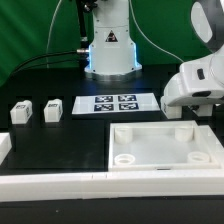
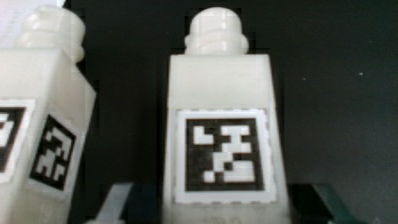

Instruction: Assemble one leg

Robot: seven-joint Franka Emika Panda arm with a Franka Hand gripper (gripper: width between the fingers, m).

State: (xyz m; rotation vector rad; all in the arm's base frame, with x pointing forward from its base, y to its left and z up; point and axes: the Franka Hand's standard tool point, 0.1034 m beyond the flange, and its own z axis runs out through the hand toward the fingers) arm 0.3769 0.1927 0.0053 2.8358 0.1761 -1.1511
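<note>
In the wrist view a leg (image 2: 222,120), a white stubby block with a black-and-white marker on its face and a ribbed peg at its far end, sits between my fingers. A dark finger pad (image 2: 143,205) stands to one side of it and the other to the opposite side, not yet closed on it. A second leg (image 2: 45,110) stands close beside it. In the exterior view my gripper (image 1: 190,100) is low at the right, behind the tray, and partly hides both legs. Two more legs (image 1: 20,113) (image 1: 52,110) stand at the exterior view's left.
The large white tray (image 1: 165,145) with round corner sockets lies in front of my gripper. The marker board (image 1: 112,103) lies mid-table before the robot base (image 1: 108,55). A long white rail (image 1: 60,185) runs along the front.
</note>
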